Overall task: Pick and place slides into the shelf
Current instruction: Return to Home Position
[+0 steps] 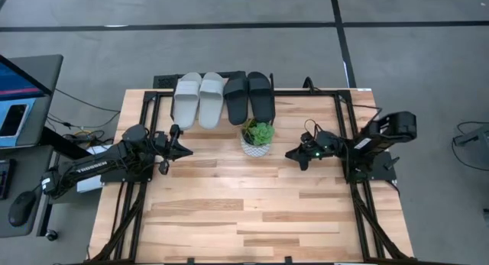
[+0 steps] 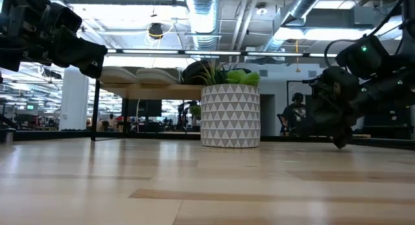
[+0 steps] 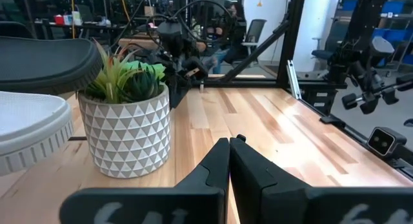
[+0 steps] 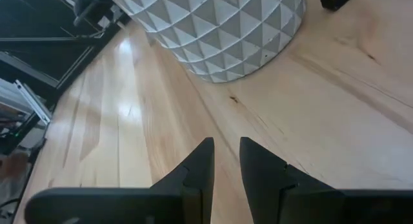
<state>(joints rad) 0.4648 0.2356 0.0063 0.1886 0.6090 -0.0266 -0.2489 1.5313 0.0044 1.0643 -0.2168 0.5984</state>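
Observation:
Two light grey slides [image 1: 199,99] and two black slides [image 1: 249,96] lie side by side, soles down, on the shelf [image 2: 155,91] at the table's far edge. The low view shows the shelf's wooden plank and thin black legs. My left gripper [image 1: 189,150] is shut with nothing in it and points level toward the table's right, a little nearer than the grey slides and left of the plant pot; the left wrist view shows its closed fingertips [image 3: 230,144]. My right gripper [image 1: 289,154] hangs low over the table to the pot's right, tilted down, its fingers [image 4: 226,146] slightly apart with nothing between them.
A white patterned pot with a green plant [image 1: 257,137] stands between the two grippers, just in front of the black slides. Black frame rails [image 1: 145,112] run along the table's left and right sides. A desk with a monitor [image 1: 19,89] is off the left edge.

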